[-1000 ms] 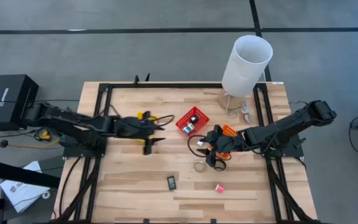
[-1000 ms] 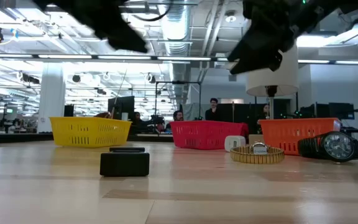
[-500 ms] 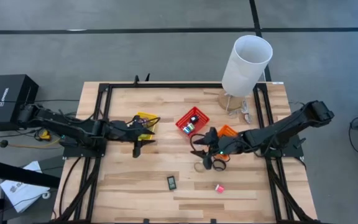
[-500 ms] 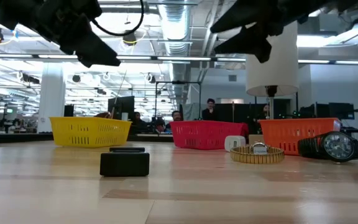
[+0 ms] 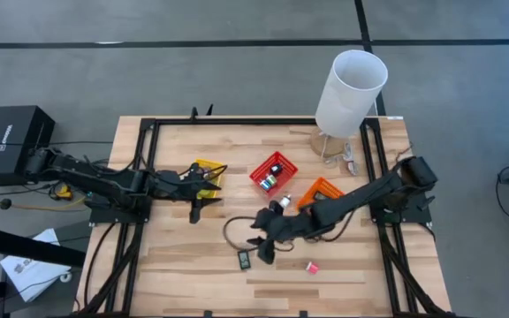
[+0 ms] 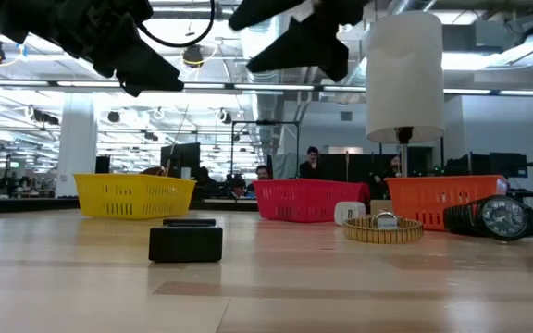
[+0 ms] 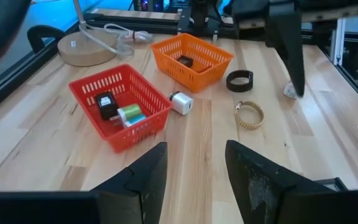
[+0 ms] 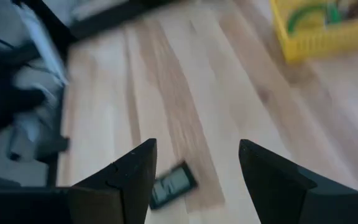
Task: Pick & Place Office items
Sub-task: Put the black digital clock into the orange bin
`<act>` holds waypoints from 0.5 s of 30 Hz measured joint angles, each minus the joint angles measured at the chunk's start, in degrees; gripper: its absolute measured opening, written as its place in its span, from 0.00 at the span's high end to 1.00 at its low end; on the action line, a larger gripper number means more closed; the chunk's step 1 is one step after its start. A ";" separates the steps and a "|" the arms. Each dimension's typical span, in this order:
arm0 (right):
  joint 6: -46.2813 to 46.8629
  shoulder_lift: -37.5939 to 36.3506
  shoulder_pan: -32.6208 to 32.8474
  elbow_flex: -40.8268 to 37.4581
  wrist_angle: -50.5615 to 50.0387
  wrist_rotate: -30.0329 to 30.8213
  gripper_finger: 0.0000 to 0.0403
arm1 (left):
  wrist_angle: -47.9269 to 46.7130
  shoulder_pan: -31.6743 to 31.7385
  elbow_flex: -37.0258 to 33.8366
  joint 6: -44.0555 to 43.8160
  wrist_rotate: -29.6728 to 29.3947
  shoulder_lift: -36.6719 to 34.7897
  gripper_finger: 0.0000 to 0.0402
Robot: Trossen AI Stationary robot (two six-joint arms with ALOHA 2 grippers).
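The small black device [image 8: 173, 185] lies below the right gripper's [image 8: 194, 171] spread fingers.

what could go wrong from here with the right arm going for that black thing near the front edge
The right gripper hangs open above the small black device, which lies flat on the table; a flat, low item may slip from the fingers or get pushed. The arm stretches across the table close to the white adapter and the red basket, so swinging back might knock them.
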 joint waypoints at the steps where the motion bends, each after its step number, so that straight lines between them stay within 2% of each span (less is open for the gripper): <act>1: 1.51 1.67 0.20 2.83 -3.90 0.02 0.46 | 0.18 0.00 0.00 -0.02 0.00 0.00 0.61; 6: 12.09 10.01 0.77 15.11 -19.82 -2.21 0.46 | 0.53 0.00 0.00 0.00 0.00 0.00 0.62; 10: 17.41 15.95 1.07 23.58 -27.35 -6.88 0.46 | 0.75 0.00 0.00 0.00 -0.02 0.00 0.62; 15: 22.43 22.18 1.44 32.79 -35.75 -9.36 0.46 | 0.84 0.00 0.00 -0.02 -0.02 0.01 0.62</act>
